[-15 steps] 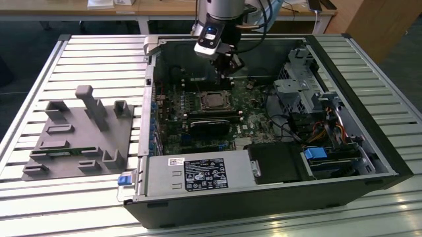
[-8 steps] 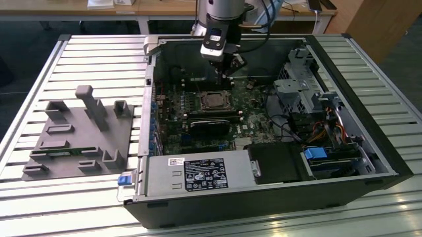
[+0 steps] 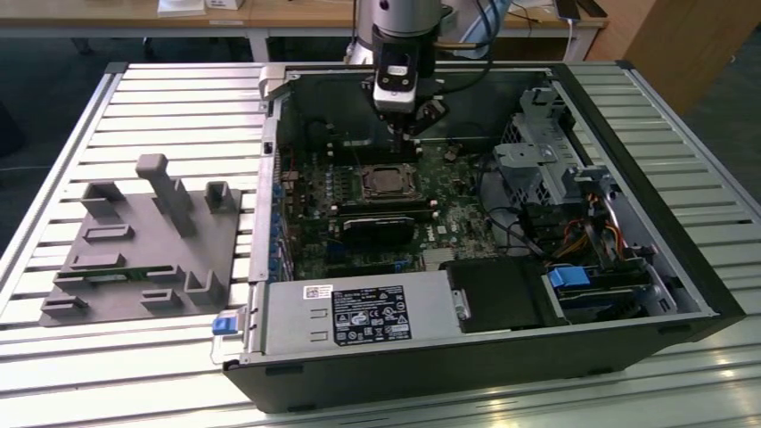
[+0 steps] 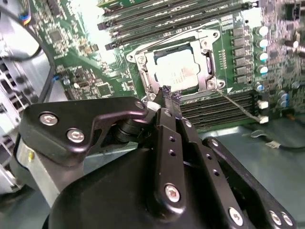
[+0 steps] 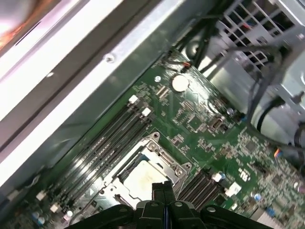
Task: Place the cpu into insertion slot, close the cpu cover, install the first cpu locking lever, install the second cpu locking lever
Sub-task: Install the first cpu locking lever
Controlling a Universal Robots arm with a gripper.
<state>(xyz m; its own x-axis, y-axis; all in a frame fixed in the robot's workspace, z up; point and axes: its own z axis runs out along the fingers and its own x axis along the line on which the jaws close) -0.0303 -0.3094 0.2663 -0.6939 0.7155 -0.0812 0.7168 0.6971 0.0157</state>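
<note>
The cpu [image 4: 177, 71] is lying flat in the insertion slot [image 5: 167, 153], its dull metal top facing up out of the open computer case [image 3: 666, 223]. It is square, so I am reading no long axis. Its edges are running in line with the memory slots [image 4: 162, 19] on both sides of it. The cpu cover [image 4: 143, 62] looks to be lying down around it, the chip showing through the cut-out. In the exterior view the socket is sitting toward the far middle of the motherboard [image 3: 303, 223]. A thin wire [image 4: 238, 102], which I am taking for a locking lever, is slanting off one corner across the memory slots, apparently unlatched. I am judging the first lever step to be in hand. The gripper [image 4: 167, 93] is hovering just beside the socket's edge, fingers pinched together on nothing. To my eye the step calls for catching that wire with the closed tips and pressing it down under its hook.
</note>
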